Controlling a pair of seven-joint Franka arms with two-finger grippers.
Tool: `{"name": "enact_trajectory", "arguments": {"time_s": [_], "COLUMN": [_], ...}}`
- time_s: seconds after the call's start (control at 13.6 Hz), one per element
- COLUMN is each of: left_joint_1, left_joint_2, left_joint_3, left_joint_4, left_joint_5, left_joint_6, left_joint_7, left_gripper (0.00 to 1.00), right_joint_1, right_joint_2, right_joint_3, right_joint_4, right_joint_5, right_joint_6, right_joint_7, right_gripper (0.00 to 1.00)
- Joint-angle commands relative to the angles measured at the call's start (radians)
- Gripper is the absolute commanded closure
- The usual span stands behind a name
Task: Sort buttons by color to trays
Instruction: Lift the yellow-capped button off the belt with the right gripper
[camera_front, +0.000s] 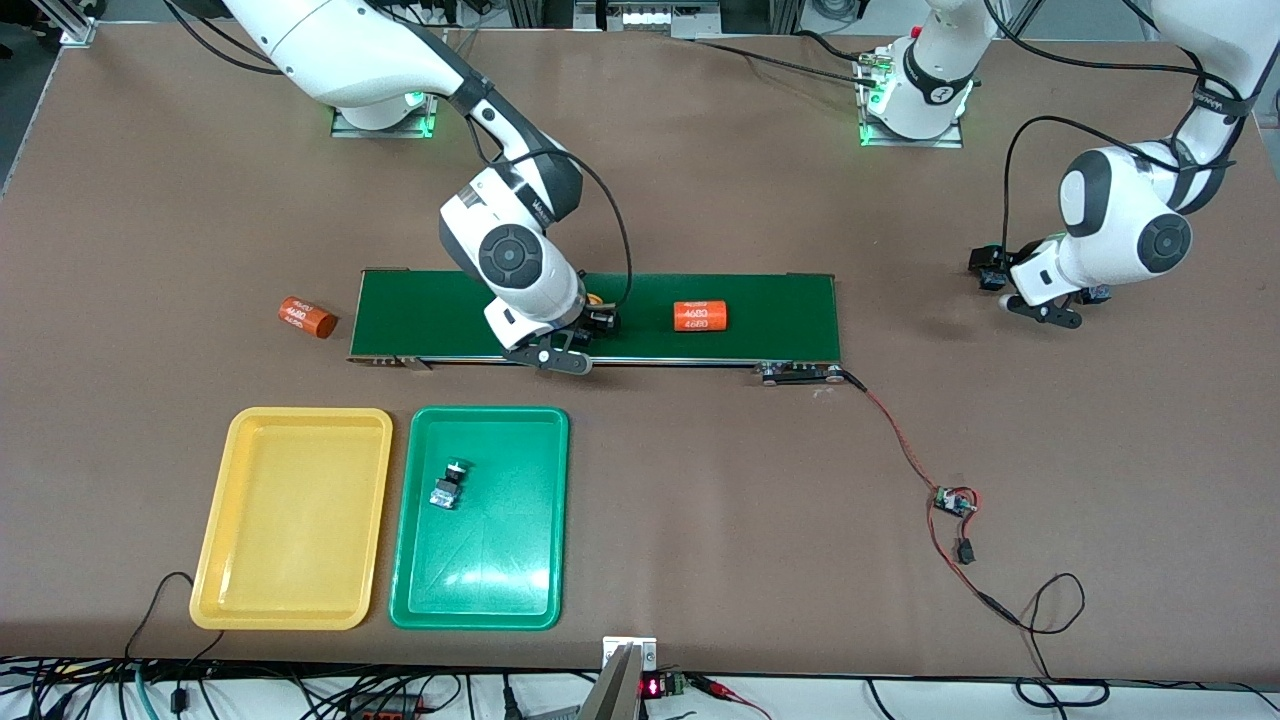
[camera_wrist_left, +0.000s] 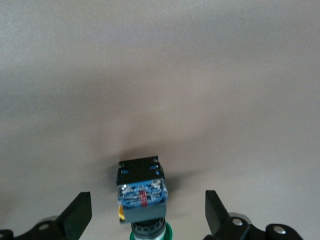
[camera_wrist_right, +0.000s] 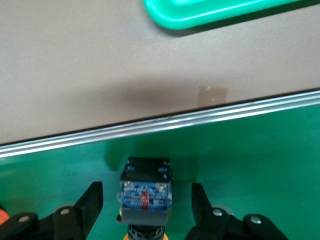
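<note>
1. step in hand, as i judge it: picking a yellow-capped button (camera_wrist_right: 145, 192) off the conveyor belt (camera_front: 760, 310); one button (camera_front: 447, 486) already lies in the green tray (camera_front: 530, 560), and the yellow tray (camera_front: 290, 590) holds nothing.
2. the right gripper (camera_wrist_right: 146, 207) sits low over the belt, jaws partly open with the button between the fingers (camera_wrist_right: 90, 205), gaps visible on both sides, not yet gripping.
3. next move calls for closing squarely on the body, lifting, and carrying to the yellow tray.
4. the left gripper (camera_wrist_left: 148, 215) moves in over bare table, jaws wide, a green-capped button (camera_wrist_left: 141, 192) between them, untouched.
5. two orange cylinders, one (camera_front: 700, 316) on the belt and one (camera_front: 306, 317) on the table, are not to be sorted.
</note>
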Motion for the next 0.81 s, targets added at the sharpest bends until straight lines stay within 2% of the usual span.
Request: {"name": "enact_trajectory", "arguments": {"time_s": [0.0,0.07,0.15,0.22,0.29,0.44,0.51,0.73], "left_joint_1": [0.008,0.008,0.006,0.003,-0.003,-0.005,-0.006,-0.009], "left_joint_2": [-0.039,-0.040,-0.040,-0.043,-0.045,-0.046,-0.046,-0.048], "left_joint_3": [-0.002,-0.002,-0.002,-0.002,-0.004,-0.004,-0.004,-0.007], "left_joint_4": [-0.091,-0.091,-0.091,-0.091,-0.091,-0.083,-0.080,-0.064], "left_joint_5": [-0.031,-0.031,-0.031,-0.031,-0.031,-0.029,-0.028,-0.014], "left_joint_6": [0.107,0.107,0.106,0.100,0.091,0.055,0.055,0.060], "left_joint_7": [0.004,0.005,0.006,0.006,0.012,0.025,0.028,0.044], "left_gripper": [0.00,0.00,0.06,0.34,0.57,0.88,0.99,1.00], "right_joint_1": [-0.015,-0.020,-0.028,-0.035,-0.040,-0.054,-0.060,-0.106], "right_joint_2": [-0.004,-0.007,-0.012,-0.015,-0.018,-0.027,-0.036,-0.074], "right_joint_3": [0.004,0.004,0.004,0.004,0.004,0.004,0.004,0.000], "right_joint_4": [-0.009,-0.005,0.000,0.003,0.005,0.008,0.011,0.090], "right_joint_5": [-0.016,-0.016,-0.016,-0.014,-0.014,-0.010,-0.010,0.002], "right_joint_6": [0.007,0.007,0.004,0.001,-0.001,-0.007,-0.024,-0.163], "right_joint_7": [0.000,-0.004,-0.009,-0.012,-0.012,-0.015,-0.015,-0.136], "right_gripper": [0.53,0.63,0.72,0.74,0.74,0.74,0.74,0.74]}}
